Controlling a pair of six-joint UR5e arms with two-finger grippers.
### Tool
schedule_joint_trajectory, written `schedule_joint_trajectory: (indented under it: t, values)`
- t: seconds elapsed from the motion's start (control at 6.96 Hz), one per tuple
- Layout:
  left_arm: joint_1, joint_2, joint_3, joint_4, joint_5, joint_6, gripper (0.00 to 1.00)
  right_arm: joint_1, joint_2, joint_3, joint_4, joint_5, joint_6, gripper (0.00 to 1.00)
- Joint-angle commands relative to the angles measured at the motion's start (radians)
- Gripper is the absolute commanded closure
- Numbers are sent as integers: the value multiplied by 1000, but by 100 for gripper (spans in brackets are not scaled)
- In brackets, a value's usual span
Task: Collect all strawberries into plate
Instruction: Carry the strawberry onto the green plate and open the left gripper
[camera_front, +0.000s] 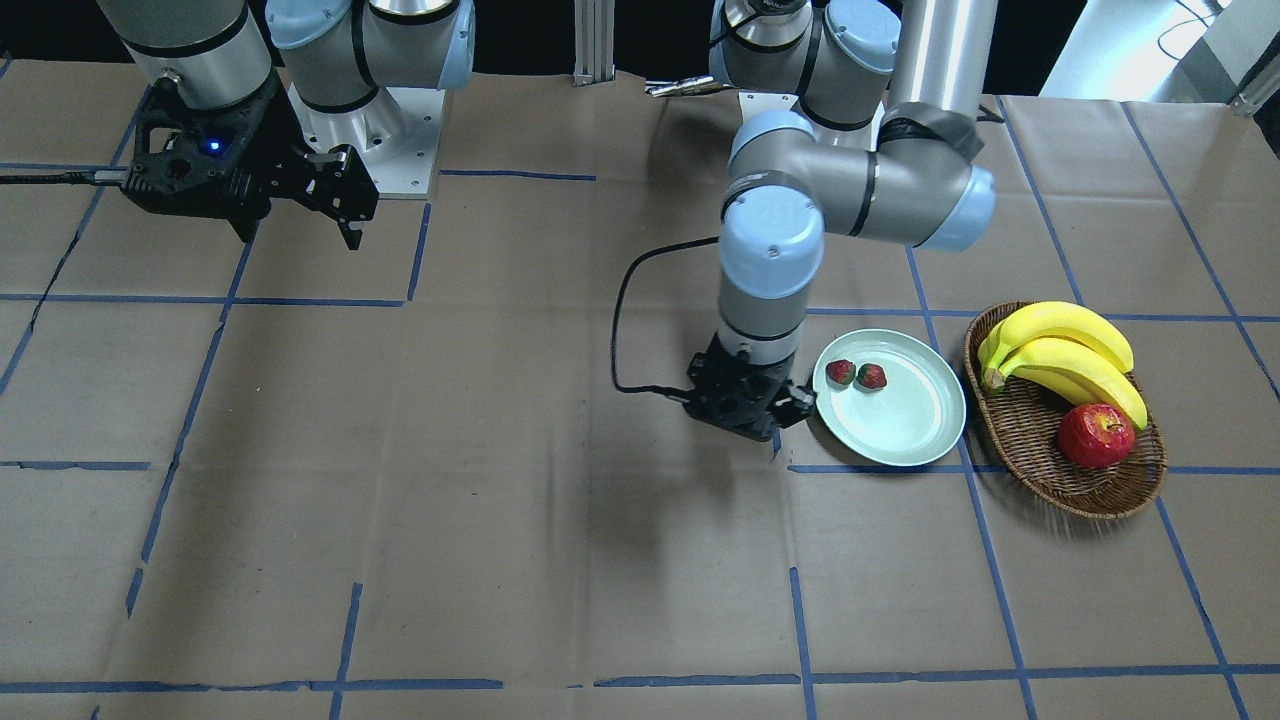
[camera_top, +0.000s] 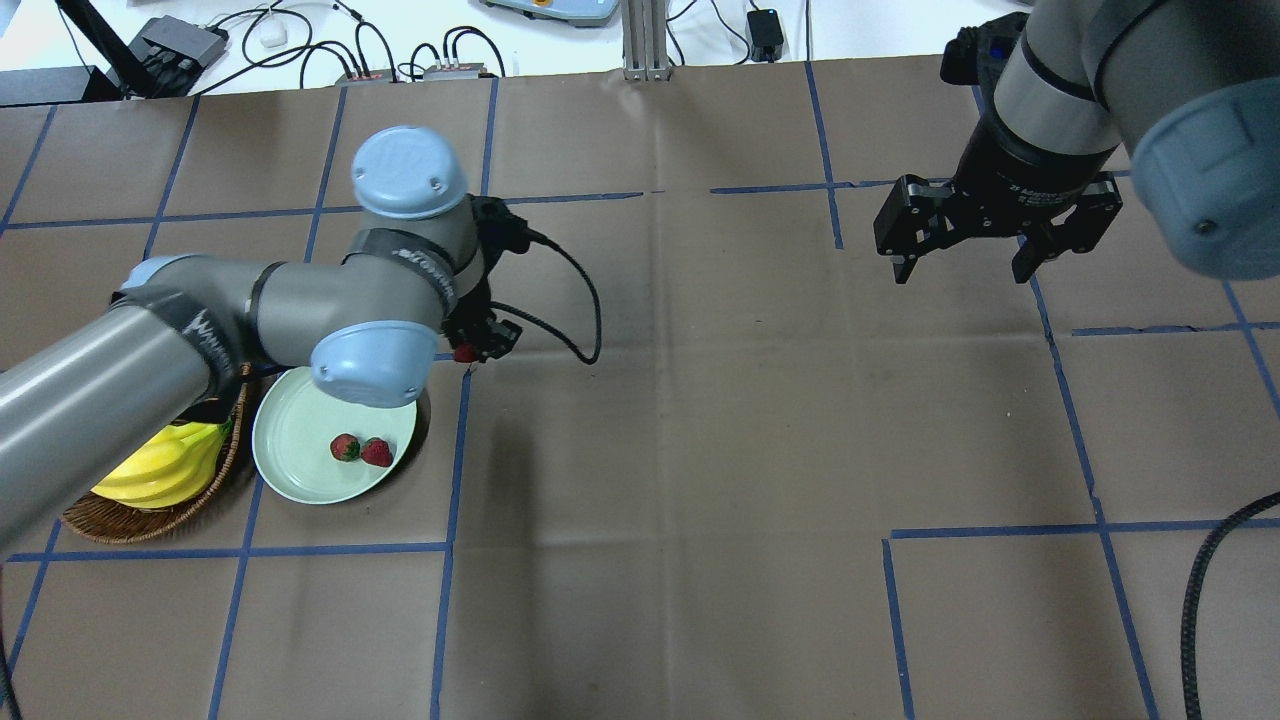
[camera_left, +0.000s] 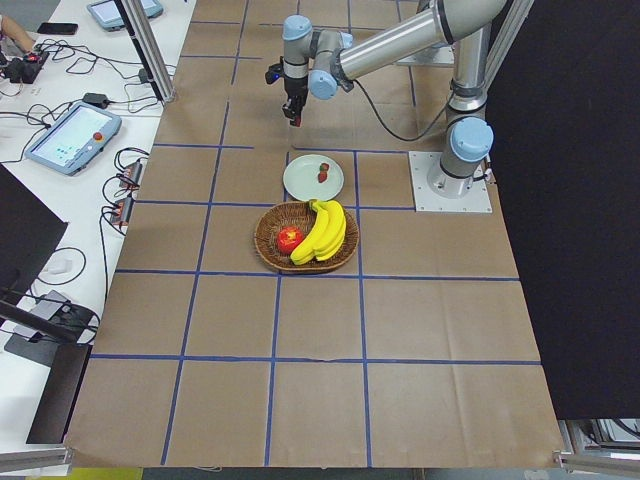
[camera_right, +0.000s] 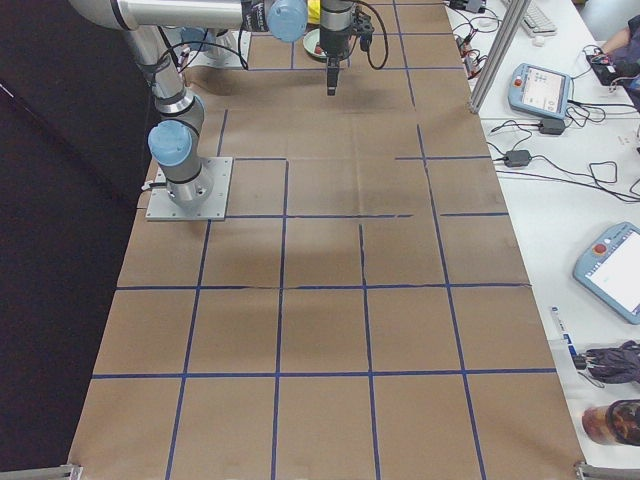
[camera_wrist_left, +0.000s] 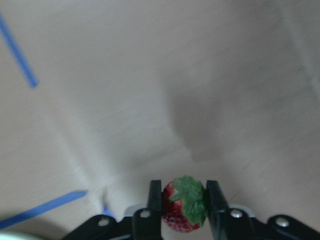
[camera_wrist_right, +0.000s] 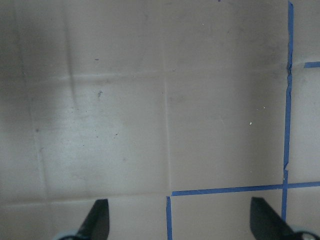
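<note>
A third strawberry (camera_wrist_left: 181, 216) sits closest to the left wrist camera, clamped between the two black fingers (camera_wrist_left: 155, 202) of the left gripper (camera_wrist_left: 184, 192). It is small and red, with a seeded, dimpled skin and a green leafy top that is turned toward the lens. One flat finger presses on each of its sides, and the fruit fills the whole gap between them. The picture is blurred here, so it only seems that the berry hangs a little above the brown paper table cover (camera_front: 500, 520); I cannot tell this for sure. In the overhead view this gripper stands just beside the plate (camera_front: 915, 435), outside its rim, over a blue tape line (camera_front: 985, 560). The plate is round, shallow and pale mint-green, with a smooth glossy surface and a raised edge. Two other strawberries (camera_front: 856, 374) lie inside it, side by side and nearly touching, near the rim. Next to the plate is an oval woven wicker basket (camera_front: 1030, 445) (it holds yellow bananas (camera_front: 1070, 350) and a shiny red apple (camera_front: 1096, 435)). The right gripper (camera_top: 965, 270) hangs well apart, over the other half of the table, with its fingers spread wide and nothing between them.
</note>
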Motion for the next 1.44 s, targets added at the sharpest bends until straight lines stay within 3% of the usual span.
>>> schedule_joint_trajectory:
  t: [0.0, 0.29, 0.43, 0.57, 1.01, 1.29]
  values:
    - [178, 82, -153, 54, 43, 198, 100, 1, 0, 0, 0, 0, 1, 0]
    - [292, 58, -210, 135, 43, 300, 96, 1, 0, 0, 0, 0, 1, 0]
    - [317, 55, -213, 134, 42, 308, 40, 1, 0, 0, 0, 2, 1, 0]
    - [325, 55, -221, 132, 40, 299, 2, 1, 0, 0, 0, 2, 1, 0]
    - [317, 61, -210, 126, 22, 277, 1, 1, 0, 0, 0, 0, 1, 0]
    - [280, 81, -173, 73, -136, 87, 1, 1, 0, 0, 0, 0, 1, 0]
